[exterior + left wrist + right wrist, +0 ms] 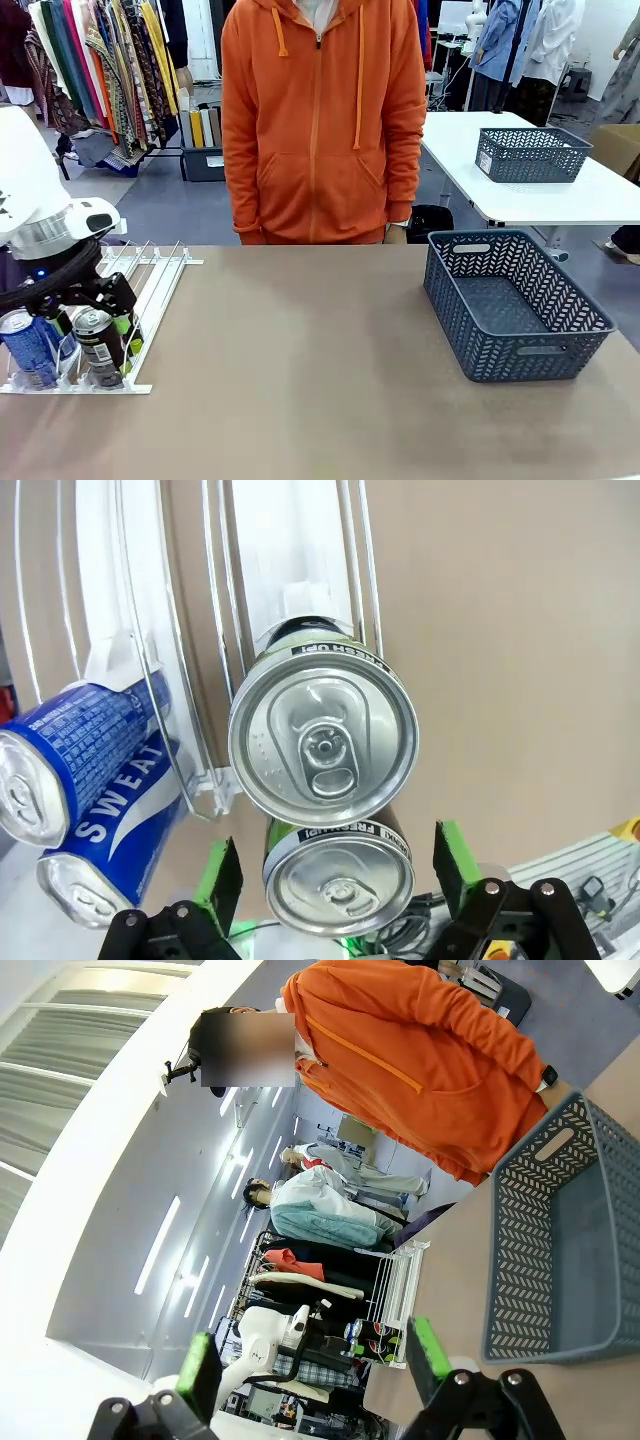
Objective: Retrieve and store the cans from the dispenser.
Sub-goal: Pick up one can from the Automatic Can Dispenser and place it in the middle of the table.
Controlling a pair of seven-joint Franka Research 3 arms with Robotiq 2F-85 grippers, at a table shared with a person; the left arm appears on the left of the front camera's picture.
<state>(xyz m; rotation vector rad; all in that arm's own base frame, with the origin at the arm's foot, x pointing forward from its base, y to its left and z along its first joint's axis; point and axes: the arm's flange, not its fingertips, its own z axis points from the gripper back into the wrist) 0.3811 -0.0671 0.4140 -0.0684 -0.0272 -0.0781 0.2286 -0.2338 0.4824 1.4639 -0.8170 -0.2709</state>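
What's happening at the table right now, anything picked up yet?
The left gripper is down at the near end of the dispenser, jaws open either side of a dark can, not gripping it. Blue cans sit in the lane beside it. The right gripper is open and holds nothing. The grey basket stands off to the right, and a person in an orange hoodie stands at the far edge.

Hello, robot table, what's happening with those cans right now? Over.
Left gripper: jaws open either side of front dark can, no grip yet. Right gripper: jaws open, holding nothing. Other cans in dispenser; basket across the table, nothing between.
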